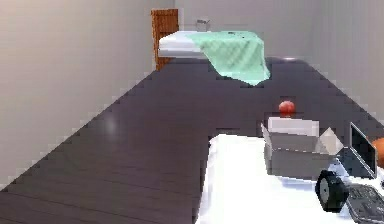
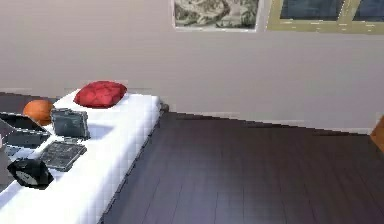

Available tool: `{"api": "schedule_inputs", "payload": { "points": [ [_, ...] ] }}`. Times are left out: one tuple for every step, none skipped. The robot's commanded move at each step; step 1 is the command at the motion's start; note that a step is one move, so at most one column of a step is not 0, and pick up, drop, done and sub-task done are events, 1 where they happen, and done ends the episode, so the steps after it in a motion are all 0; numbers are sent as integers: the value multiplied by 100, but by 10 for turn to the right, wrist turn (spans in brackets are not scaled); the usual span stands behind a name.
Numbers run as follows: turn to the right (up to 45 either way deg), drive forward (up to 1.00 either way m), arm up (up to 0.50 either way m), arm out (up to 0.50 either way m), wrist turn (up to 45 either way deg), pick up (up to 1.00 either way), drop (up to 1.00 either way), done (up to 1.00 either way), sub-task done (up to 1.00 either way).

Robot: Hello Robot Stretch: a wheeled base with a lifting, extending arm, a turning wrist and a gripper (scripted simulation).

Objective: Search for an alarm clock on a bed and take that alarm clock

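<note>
The far bed (image 1: 178,42) is white with a brown wooden headboard (image 1: 164,28) and a mint-green blanket (image 1: 236,52). The floor (image 1: 130,130) is dark, striped in planks. On the white near bed (image 2: 120,140) are a red pillow (image 2: 100,94), an orange ball (image 2: 38,110) and a black alarm clock (image 2: 30,172).

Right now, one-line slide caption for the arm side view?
White bed carrying a red pillow, laptop and a black alarm clock, beside dark floor.

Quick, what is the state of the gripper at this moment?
Gripper: its state cannot be told from these pictures.
</note>
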Motion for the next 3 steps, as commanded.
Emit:
{"api": "schedule_inputs", "payload": {
  "points": [
    [450, 0, 0, 0, 0, 0, 0, 0, 0],
    [150, 0, 0, 0, 0, 0, 0, 0, 0],
    [0, 55, 0, 0, 0, 0, 0, 0, 0]
  ]
}}
